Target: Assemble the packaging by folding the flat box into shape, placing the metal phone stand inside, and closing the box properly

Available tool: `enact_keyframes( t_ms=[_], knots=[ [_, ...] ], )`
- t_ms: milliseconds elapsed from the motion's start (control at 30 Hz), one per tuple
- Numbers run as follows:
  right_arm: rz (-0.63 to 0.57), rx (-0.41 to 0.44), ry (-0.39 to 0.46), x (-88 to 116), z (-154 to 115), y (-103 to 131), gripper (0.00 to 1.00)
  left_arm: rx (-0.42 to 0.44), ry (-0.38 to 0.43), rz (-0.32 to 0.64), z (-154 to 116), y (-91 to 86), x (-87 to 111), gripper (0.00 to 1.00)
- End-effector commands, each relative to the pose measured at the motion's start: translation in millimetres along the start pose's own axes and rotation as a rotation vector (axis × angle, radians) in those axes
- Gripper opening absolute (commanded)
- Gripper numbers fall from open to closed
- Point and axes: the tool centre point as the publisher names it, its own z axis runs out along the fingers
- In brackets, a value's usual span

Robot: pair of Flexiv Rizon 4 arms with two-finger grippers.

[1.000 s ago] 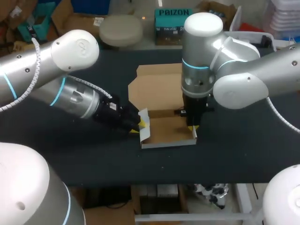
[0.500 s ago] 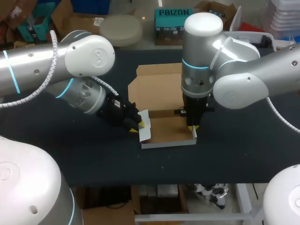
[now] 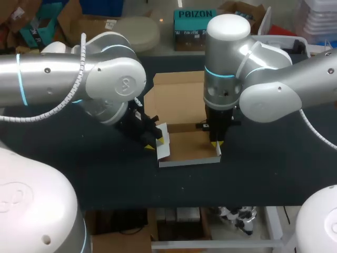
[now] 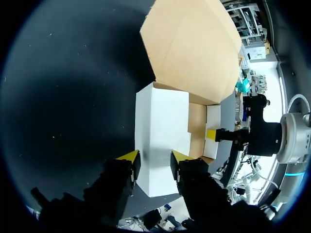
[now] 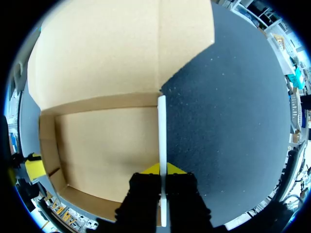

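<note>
The cardboard box, brown inside and white outside, lies open in the middle of the table, its lid flap spread flat behind it. My left gripper is at the box's raised left wall. In the left wrist view that gripper is open, its fingers spread against the wall's white outer face. My right gripper stands upright over the right wall. In the right wrist view it is shut on the wall's thin white edge. No phone stand is in view.
The dark table top stretches to both sides of the box, and its front edge runs close below it. My left arm's bulky joints hang over the table just left of the lid flap.
My left arm's upper joints have swung right toward the box while its gripper stayed at the left wall, fingers slightly wider. The right arm and the box have not moved.
</note>
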Motion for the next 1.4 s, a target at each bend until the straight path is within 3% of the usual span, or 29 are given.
enact_keyframes(
  t_ms=[33,667,1400],
  knots=[
    [0.001,0.004,-0.004,1.4,-1.0,0.7,0.00,0.041,-0.120,0.003,3.0,4.1,4.7,0.44],
    [0.001,0.004,-0.004,1.4,-1.0,0.7,0.00,0.031,-0.148,0.063,7.1,3.5,8.7,0.49],
    [0.001,0.004,-0.004,1.4,-1.0,0.7,0.00,0.040,-0.201,0.050,19.2,-3.1,2.9,0.38]
  ],
)
